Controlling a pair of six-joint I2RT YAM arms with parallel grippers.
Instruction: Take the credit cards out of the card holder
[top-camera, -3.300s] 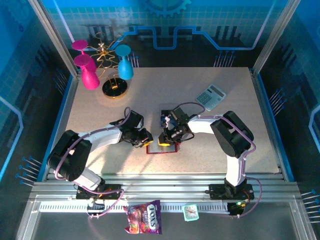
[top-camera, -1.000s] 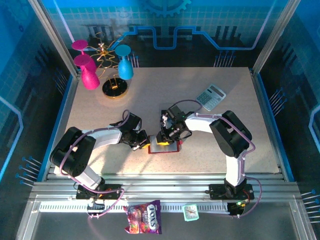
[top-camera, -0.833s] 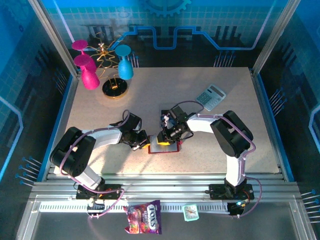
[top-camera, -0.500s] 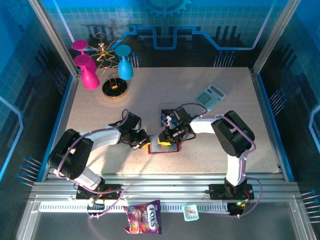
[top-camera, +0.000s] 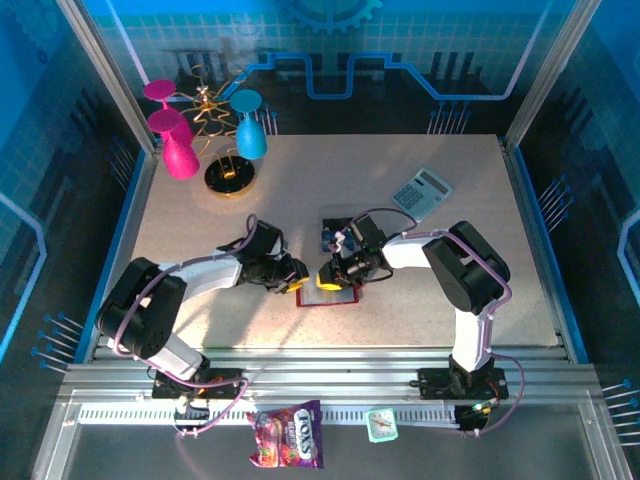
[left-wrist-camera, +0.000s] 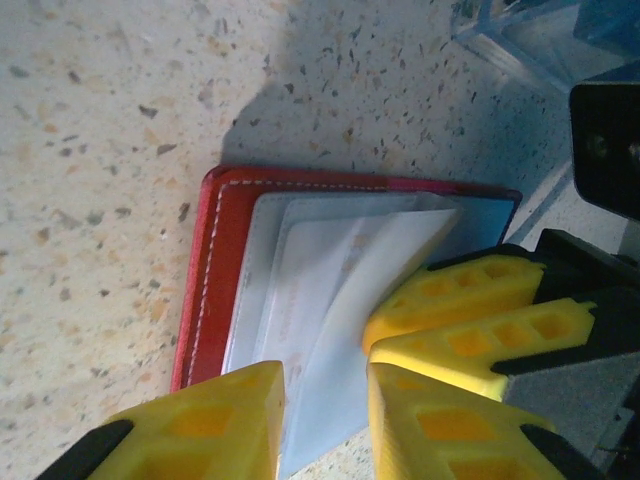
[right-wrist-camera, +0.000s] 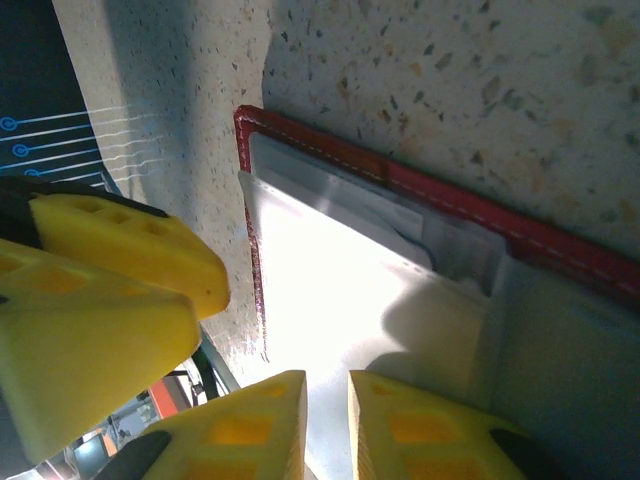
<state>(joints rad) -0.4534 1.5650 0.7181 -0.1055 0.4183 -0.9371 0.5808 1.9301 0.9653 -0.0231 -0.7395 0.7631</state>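
The table is smooth. The card holder lies open on it, near the middle, between both arms. It could slide if nothing presses it down.

The left gripper is at the holder's left edge. Its fingers are a little apart and not pinching, so I think it may not keep the holder down.

The right gripper has its fingers almost together on a pale sheet. I cannot tell if that is one of the credit cards or just a pocket flap. If it is a flap, a pull could lift or bend the whole holder. The grippers are very close and could bump.
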